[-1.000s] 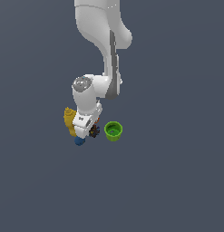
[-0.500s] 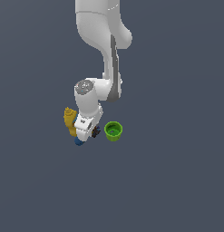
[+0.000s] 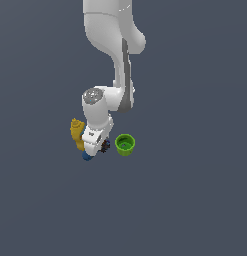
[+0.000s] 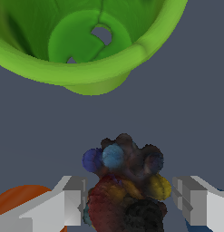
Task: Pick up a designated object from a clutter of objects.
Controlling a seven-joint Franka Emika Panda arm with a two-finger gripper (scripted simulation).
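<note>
White arm [image 3: 112,60] down low over grey surface [image 3: 195,190], wrist buried in the clutter. Green cup [image 3: 125,144] upright at the exterior view's right of the wrist, mouth up, apart from the rest. Yellow bottle [image 3: 77,133] tucked at the exterior view's left of the wrist, close against it. Pincer [image 4: 130,204] spread wide, one finger [image 4: 70,199] on each flank of the dark clump [image 4: 124,183], slim gaps showing both sides, no contact to be seen yet. Clump sitting on the surface between the fingers, just beside the green cup's foot; in the exterior view only a dark speck [image 3: 104,145] peeking out beside the wrist. Orange cup [image 4: 20,199] edging in behind one finger, blue ball [image 3: 87,156] just under the wrist.

Looks light and small, probably stiff, but knobbly: rounded bumps all over, so prone to rolling or squirting out under a lopsided squeeze. Best bet judged to be the thick middle, pads across the widest lobes, closing square and gently, low enough to catch the bulk rather than the top knobs.
</note>
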